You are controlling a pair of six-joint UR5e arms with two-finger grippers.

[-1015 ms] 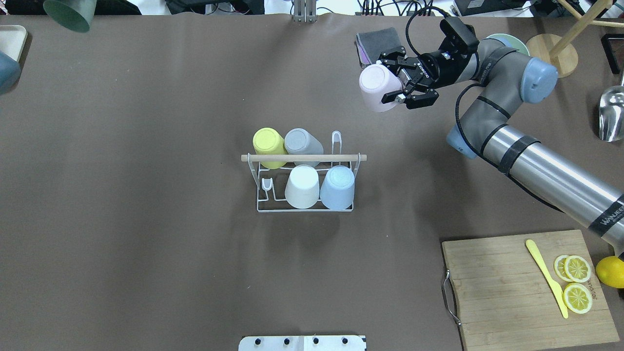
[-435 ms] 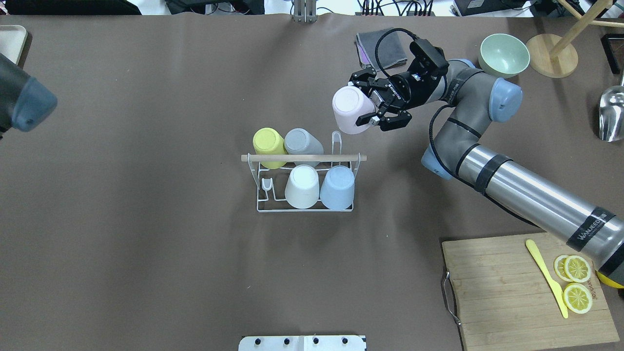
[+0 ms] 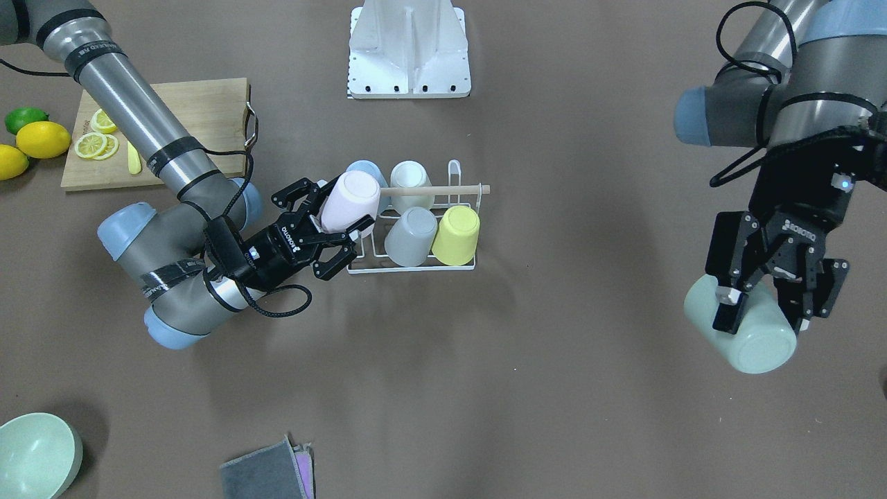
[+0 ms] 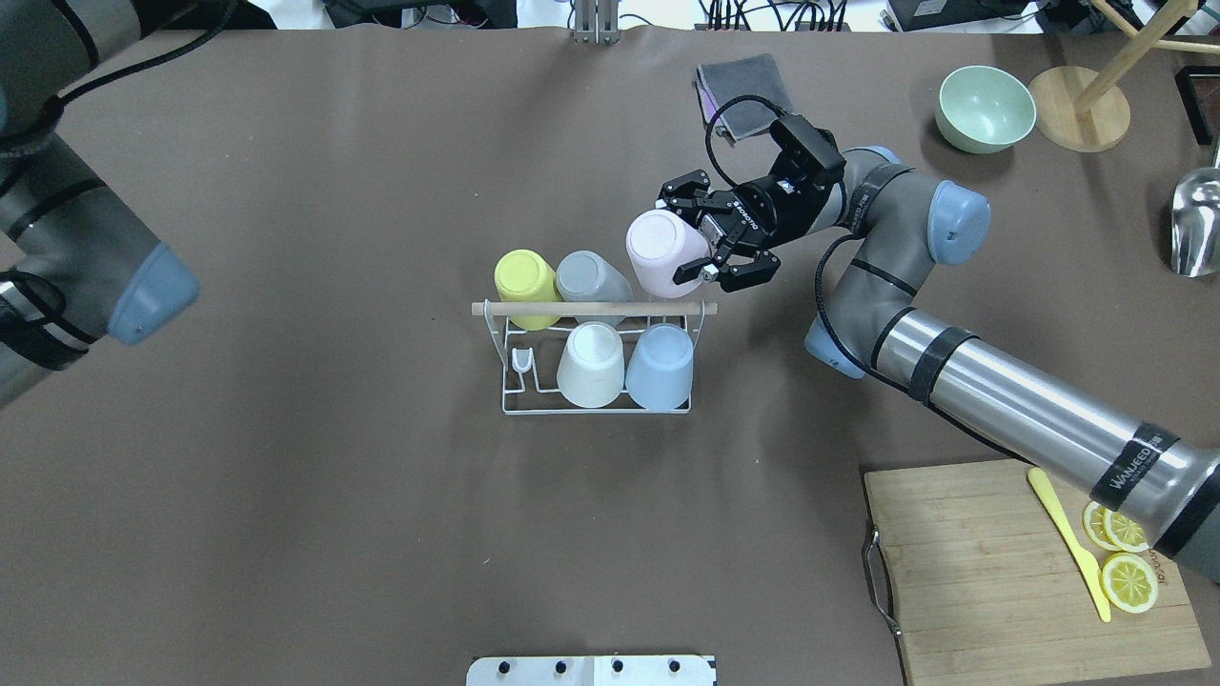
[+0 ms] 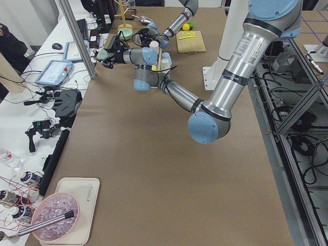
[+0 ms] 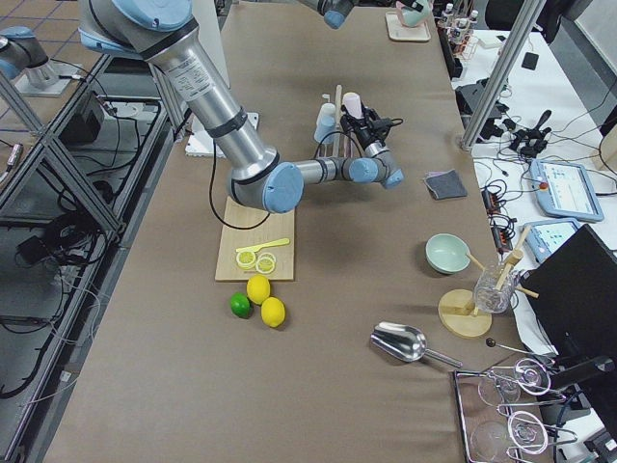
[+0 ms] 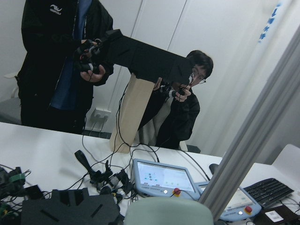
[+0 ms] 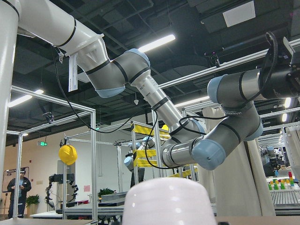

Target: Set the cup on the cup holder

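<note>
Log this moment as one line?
right hand: shut on pale pink cup, at empty corner of white wire rack | left hand: shut on mint-green cup, aside

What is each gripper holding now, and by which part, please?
The right gripper holds the pink cup across its side wall; the left gripper, the green cup likewise.
</note>
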